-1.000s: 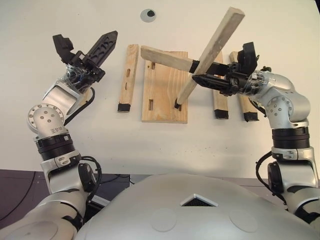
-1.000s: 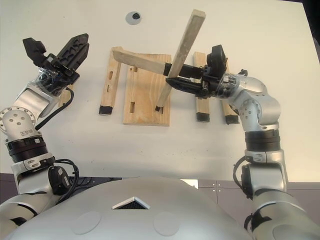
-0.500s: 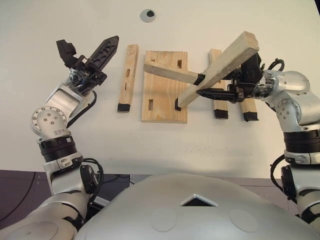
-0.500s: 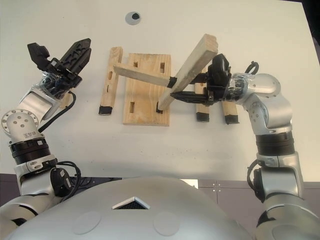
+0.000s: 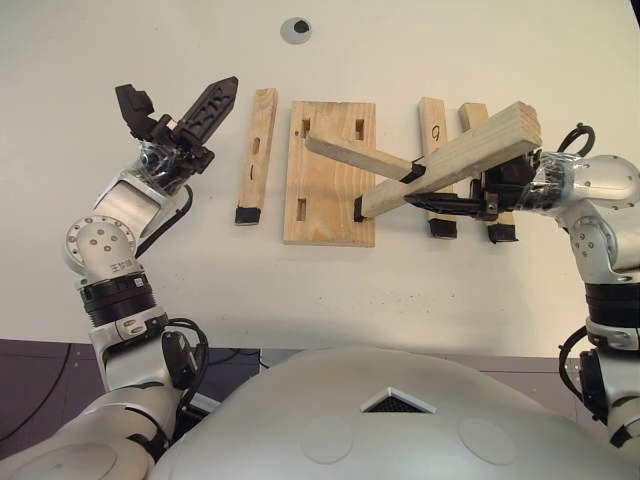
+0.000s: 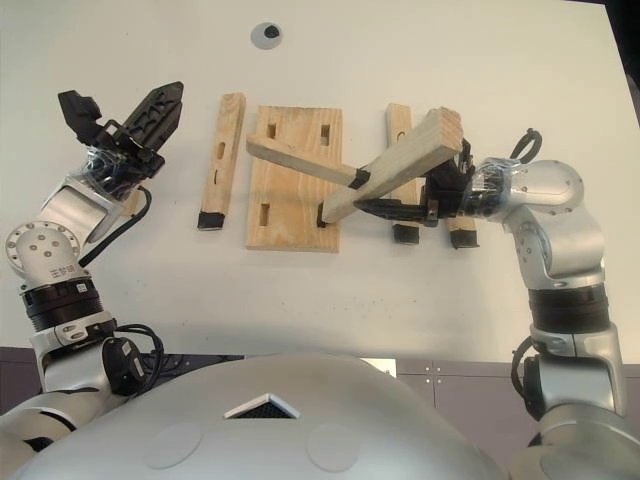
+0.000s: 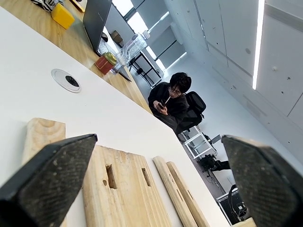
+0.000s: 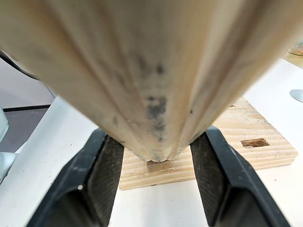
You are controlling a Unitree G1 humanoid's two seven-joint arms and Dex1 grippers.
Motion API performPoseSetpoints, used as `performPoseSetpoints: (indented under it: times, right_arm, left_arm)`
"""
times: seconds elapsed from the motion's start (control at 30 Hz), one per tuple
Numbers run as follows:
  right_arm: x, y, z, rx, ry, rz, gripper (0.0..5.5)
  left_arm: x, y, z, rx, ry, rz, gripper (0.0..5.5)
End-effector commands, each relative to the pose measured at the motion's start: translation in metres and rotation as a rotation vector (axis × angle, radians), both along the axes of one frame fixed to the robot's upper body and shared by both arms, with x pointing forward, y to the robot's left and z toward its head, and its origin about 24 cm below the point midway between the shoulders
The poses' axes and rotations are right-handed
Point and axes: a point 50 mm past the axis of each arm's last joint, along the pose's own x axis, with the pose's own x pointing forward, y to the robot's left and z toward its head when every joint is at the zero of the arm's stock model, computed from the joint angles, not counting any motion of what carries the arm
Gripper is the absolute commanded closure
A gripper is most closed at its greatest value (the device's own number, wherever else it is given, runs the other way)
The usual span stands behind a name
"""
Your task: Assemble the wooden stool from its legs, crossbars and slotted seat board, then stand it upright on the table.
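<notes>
White table (image 5: 520, 290), leg (image 5: 455, 160) in right pincer (image 5: 425, 193)

The held leg (image 5: 470, 150) slants low over the right half of the seat board (image 5: 325, 225). Its crossbar (image 5: 355, 158) reaches across just on the near side of the far slots, so those are uncovered from above. The right gripper (image 5: 420, 193), clamped on that leg, overhangs the inner right leg (image 5: 432, 115) and the outer right leg (image 5: 470, 115). The near left slot lies uncovered. Bare tabletop (image 5: 330, 290) runs along the board's near edge. Only a narrow strip separates the board from the left loose leg (image 5: 257, 150) (the left gripper (image 5: 176, 90) hovers, spread wide, beyond it).
</notes>
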Motion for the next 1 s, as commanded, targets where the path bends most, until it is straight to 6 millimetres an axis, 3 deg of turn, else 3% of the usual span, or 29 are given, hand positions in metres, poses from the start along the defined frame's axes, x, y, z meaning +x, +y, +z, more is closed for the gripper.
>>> performPoseSetpoints:
  times: [0.03,0.17,0.33,0.5,0.73,0.87,1.0]
  right_arm:
    - [-0.007,-0.005,-0.004,-0.076,0.049,0.016,3.46]
    - [-0.012,-0.001,-0.012,-0.136,0.058,0.049,3.46]
    - [-0.003,0.004,-0.030,-0.386,0.069,0.065,3.46]
    - [0.011,0.018,-0.023,-0.504,0.108,0.067,3.46]
    - [0.002,0.015,-0.037,-0.628,0.216,0.082,3.46]
    - [-0.003,0.001,-0.023,-0.587,0.210,0.050,3.74]
    - [0.006,0.005,0.000,-0.476,0.117,0.044,4.43]
  left_arm:
    - [-0.001,-0.001,-0.002,0.018,0.011,0.009,0.66]
    - [-0.002,-0.002,-0.004,0.018,0.018,0.014,0.66]
    - [-0.001,-0.005,-0.007,0.017,0.029,0.027,0.66]
    - [-0.002,-0.009,-0.010,0.012,0.039,0.040,0.66]
    - [-0.005,-0.010,-0.016,0.000,0.051,0.076,0.66]
    - [-0.007,-0.007,-0.018,0.005,0.060,0.096,0.66]
    - [-0.003,-0.004,-0.019,0.020,0.068,0.114,0.66]
